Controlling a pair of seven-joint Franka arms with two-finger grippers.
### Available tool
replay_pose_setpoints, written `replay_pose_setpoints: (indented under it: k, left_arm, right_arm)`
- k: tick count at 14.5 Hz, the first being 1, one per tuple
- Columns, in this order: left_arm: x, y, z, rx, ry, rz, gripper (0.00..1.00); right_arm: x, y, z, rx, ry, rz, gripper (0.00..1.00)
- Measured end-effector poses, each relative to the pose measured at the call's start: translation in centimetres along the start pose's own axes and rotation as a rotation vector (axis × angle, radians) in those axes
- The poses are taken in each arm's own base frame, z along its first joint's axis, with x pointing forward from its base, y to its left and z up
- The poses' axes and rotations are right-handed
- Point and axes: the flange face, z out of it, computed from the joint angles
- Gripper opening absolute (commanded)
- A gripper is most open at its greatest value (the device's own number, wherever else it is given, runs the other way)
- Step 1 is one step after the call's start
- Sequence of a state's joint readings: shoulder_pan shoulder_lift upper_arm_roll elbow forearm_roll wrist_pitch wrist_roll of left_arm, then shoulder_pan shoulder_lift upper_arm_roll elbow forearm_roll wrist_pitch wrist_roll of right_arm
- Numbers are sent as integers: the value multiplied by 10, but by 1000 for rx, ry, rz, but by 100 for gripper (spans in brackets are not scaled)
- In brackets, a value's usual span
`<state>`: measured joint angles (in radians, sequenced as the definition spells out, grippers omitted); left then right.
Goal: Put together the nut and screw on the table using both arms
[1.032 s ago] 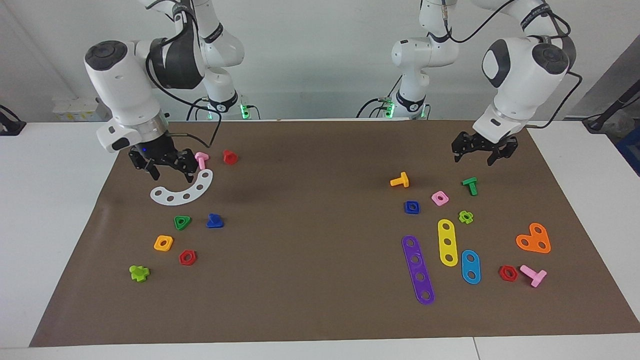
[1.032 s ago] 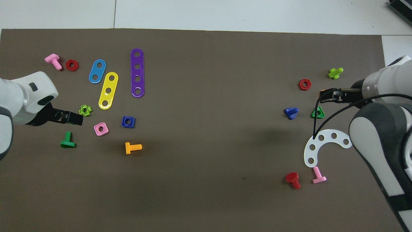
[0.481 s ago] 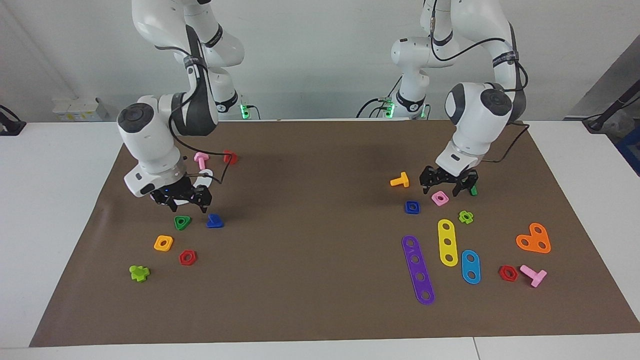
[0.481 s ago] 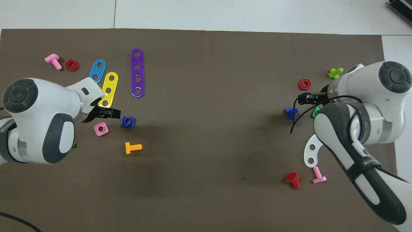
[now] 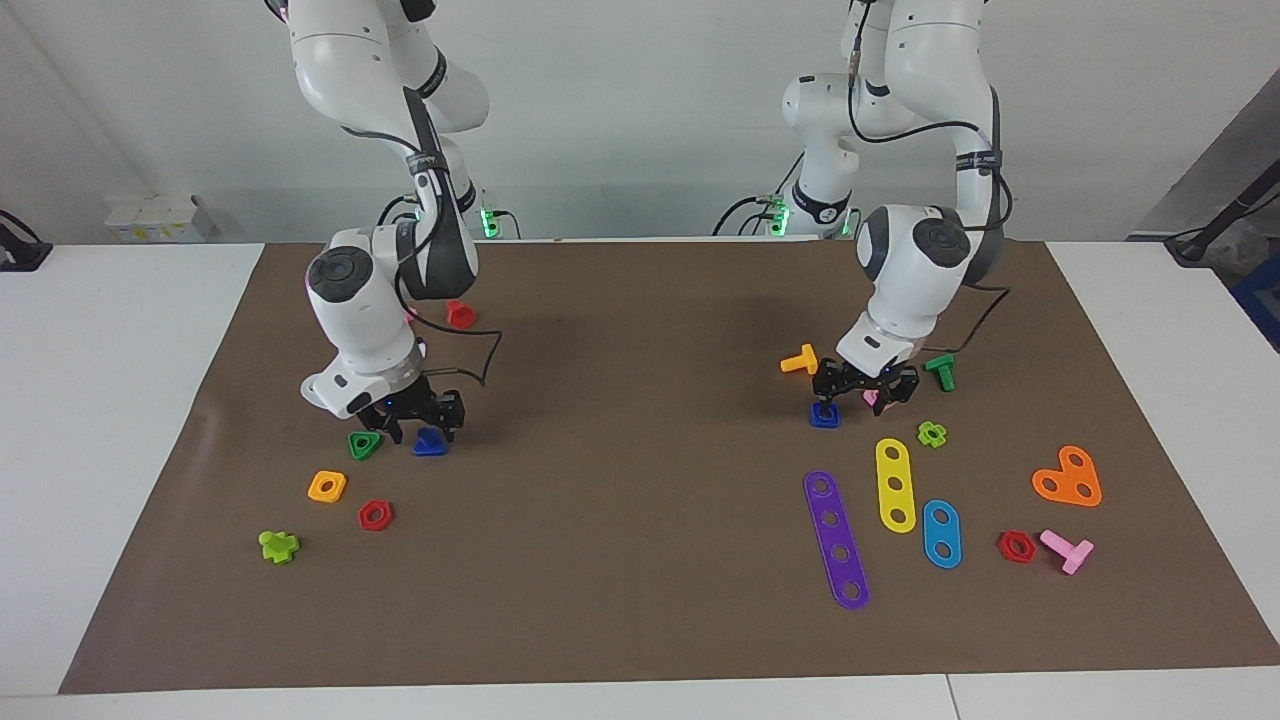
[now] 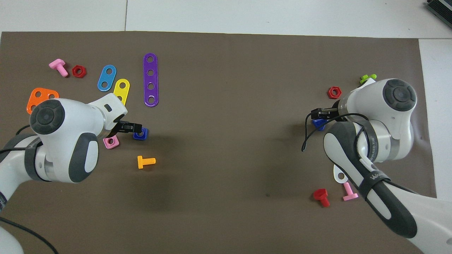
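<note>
A white bench carried a wide brown mat strewn with bright toy fasteners at both ends, and the two arms had split the work between those ends. The left pincer hung low over the nut, which lay flat on the mat just beside a pink nut and a little farther from the robots than an orange bolt; its fingers looked spread, with one tip at the nut's edge, and nothing was held. The right pincer hung equally low over the screw, which sat on the mat beside a green triangular nut, and its fingers also seemed parted and empty (from overhead the arm hid part of the screw, so the contact could not be read there). By this showing the step in hand was the approach to the two pickups, the assembly itself not begun. The next move would call for each pincer to settle the last bit, straddle its part squarely and close: the left across the nut's flat sides without nudging the pink neighbour, the right on the screw's head so the shaft stays free for threading.
</note>
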<state>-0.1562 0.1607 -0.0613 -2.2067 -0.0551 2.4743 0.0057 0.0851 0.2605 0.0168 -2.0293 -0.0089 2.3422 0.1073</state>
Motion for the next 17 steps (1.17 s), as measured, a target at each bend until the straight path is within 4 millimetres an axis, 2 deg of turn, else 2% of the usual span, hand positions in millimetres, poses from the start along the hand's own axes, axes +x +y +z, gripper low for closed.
replay_pose_setpoints:
  k: [5,9,11,13,15,17]
  left_arm:
    - [2,14,14,-4,14,-19,86]
    - [-1,19,24,-4,-2,-20,77]
    - [-2,18,26,-4,-11,-21,62]
    - [-4,17,27,-3,-24,-22,54]
    - [-5,16,26,-2,-41,-24,31]
    - [-6,17,23,-1,-57,-24,3]
  right_arm:
    - [-6,3,10,-1,1,-14,55]
    - [-6,6,11,0,6,-11,47]
    - [-6,6,11,0,8,-9,40]
    - [-6,7,11,0,10,-8,32]
    - [-6,8,11,0,14,-7,25]
    - [-6,8,11,0,14,-7,0]
